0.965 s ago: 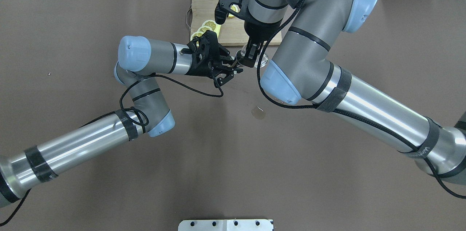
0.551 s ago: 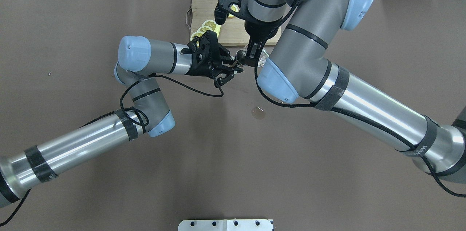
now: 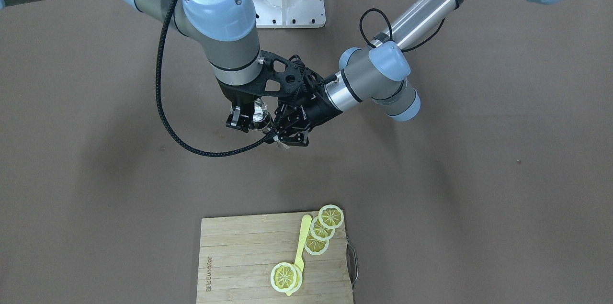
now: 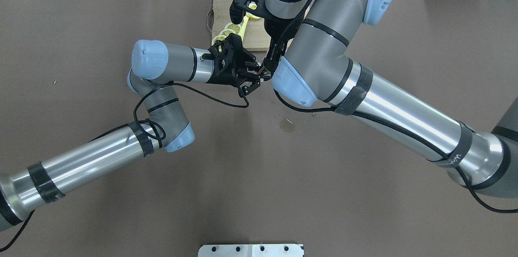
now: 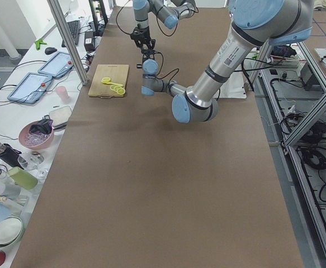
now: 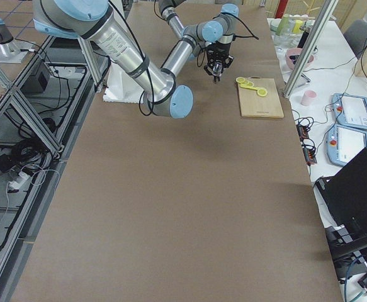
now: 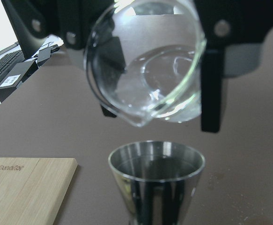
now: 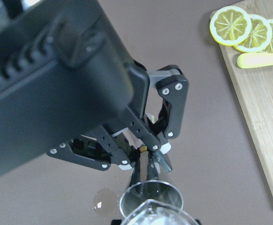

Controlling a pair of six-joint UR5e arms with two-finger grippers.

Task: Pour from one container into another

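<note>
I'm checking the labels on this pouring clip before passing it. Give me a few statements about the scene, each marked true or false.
1. The right end effector holds a glass beaker tipped over a metal jigger. True.
2. The jigger stands on the cutting board. False: the left end effector grips it, away from the board.
3. Lemon slices lie on the cutting board. True.
4. No liquid has been spilled. False: a small puddle lies on the table.
</note>
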